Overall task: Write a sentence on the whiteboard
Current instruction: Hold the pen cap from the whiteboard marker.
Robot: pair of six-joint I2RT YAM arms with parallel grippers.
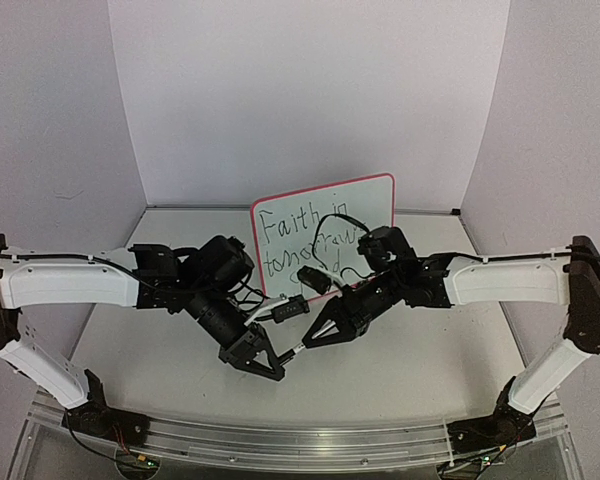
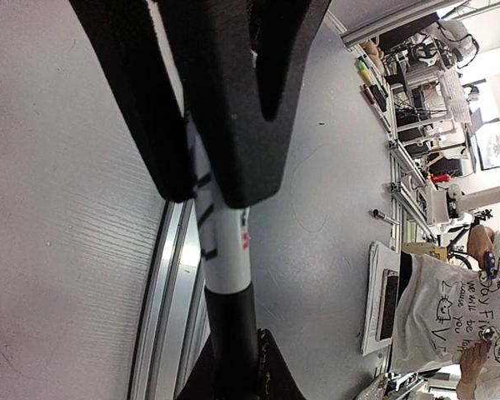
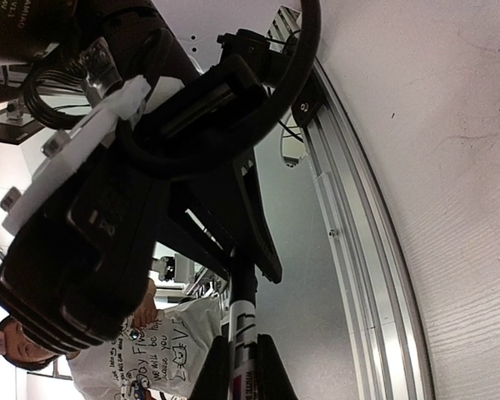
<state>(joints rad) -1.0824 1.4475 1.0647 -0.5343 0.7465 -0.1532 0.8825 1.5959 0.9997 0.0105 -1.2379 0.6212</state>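
The whiteboard (image 1: 372, 200), white with a red-pink frame, stands upright at the back middle of the table. The sentence (image 1: 298, 240) shows as "Faith in" over "tomorrow"; my right arm hides its lowest line. In front of the board a marker (image 1: 296, 347) spans between both grippers. My left gripper (image 1: 278, 360) (image 2: 233, 375) is shut on the marker's black end (image 2: 232, 325). My right gripper (image 1: 307, 342) (image 3: 240, 375) is shut on the white printed barrel (image 3: 242, 325). The marker's tip is hidden.
An aluminium rail (image 1: 300, 440) (image 3: 358, 250) runs along the table's near edge. White walls enclose the back and both sides. Beyond the table a person in a white printed shirt (image 3: 154, 350) (image 2: 450, 317) and a cluttered room show.
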